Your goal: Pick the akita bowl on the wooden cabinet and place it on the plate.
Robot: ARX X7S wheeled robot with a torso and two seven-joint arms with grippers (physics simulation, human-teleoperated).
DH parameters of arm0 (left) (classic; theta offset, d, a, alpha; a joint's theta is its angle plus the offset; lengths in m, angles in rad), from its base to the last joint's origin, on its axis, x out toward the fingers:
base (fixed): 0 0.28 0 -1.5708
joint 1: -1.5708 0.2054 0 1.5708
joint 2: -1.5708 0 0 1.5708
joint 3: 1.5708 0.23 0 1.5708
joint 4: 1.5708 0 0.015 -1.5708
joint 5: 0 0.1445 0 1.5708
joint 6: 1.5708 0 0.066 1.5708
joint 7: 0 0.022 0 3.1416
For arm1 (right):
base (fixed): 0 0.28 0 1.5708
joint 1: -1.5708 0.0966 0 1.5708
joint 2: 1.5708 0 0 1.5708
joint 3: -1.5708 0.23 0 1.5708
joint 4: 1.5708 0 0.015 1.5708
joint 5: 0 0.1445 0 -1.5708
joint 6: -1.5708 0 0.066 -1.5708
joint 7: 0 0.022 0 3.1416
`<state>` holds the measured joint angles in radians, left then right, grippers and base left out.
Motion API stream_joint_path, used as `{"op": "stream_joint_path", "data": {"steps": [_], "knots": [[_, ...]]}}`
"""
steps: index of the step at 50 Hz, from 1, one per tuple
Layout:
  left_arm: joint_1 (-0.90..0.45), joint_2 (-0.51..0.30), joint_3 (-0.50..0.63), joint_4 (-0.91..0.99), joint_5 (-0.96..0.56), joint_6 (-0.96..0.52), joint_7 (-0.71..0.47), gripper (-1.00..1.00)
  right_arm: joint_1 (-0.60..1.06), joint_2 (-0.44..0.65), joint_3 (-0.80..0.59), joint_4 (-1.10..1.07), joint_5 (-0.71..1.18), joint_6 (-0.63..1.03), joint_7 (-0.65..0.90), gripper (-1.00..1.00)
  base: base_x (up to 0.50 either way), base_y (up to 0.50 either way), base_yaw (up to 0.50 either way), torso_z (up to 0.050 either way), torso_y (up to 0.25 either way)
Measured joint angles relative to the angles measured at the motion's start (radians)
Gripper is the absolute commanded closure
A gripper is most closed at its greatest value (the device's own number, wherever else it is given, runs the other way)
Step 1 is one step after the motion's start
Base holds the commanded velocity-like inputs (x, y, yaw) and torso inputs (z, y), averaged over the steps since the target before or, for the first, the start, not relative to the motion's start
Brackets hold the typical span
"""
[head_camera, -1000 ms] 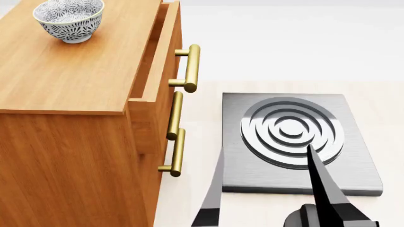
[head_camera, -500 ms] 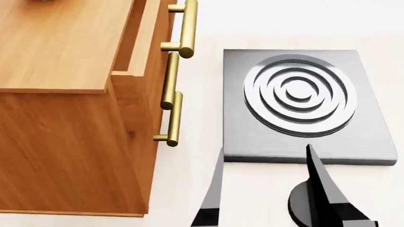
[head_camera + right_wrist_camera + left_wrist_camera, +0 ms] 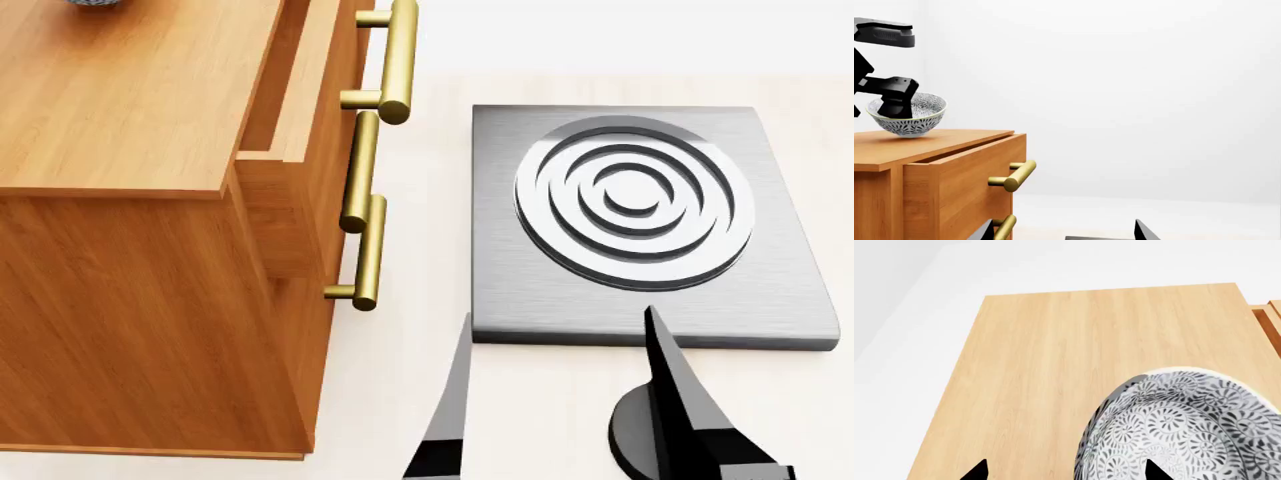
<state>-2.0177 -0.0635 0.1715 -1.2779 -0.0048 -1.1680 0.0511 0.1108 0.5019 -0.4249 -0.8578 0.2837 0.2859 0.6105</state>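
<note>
In the head view, only a tiny bit of the akita bowl [image 3: 94, 3] shows, cut off by the top edge, near the far left corner of the wooden cabinet [image 3: 120, 110]. The left wrist view cuts off half the bowl. The left gripper [image 3: 895, 102] hides part of its near rim. The plate is not seen anywhere. The right gripper [image 3: 561, 400] is cut off below.

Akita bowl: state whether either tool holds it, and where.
Not held yet: the left tool straddles the rim of the akita bowl, jaws open; right tool empty.
</note>
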Motion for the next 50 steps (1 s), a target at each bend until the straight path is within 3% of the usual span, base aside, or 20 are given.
{"op": "stream_joint_path", "data": {"steps": [17,37,50], "knots": [[0.007,0.023,0.125,-0.004,-0.020,0.038,0.046,1.00,0.002,0.001,-0.003,0.006,0.004,-0.004,0.001,-1.00,0.00,0.00,0.00,0.000,-0.003],[-0.009,0.046,0.193,-0.026,-0.028,0.134,0.042,1.00,0.001,0.007,-0.004,-0.010,0.001,0.002,0.010,-1.00,0.00,0.00,0.00,0.000,-0.001],[-0.009,0.048,0.381,0.054,-0.138,0.178,0.025,1.00,0.000,0.011,-0.001,-0.020,0.002,0.004,0.016,-1.00,0.00,0.00,0.00,0.000,0.000]]}}
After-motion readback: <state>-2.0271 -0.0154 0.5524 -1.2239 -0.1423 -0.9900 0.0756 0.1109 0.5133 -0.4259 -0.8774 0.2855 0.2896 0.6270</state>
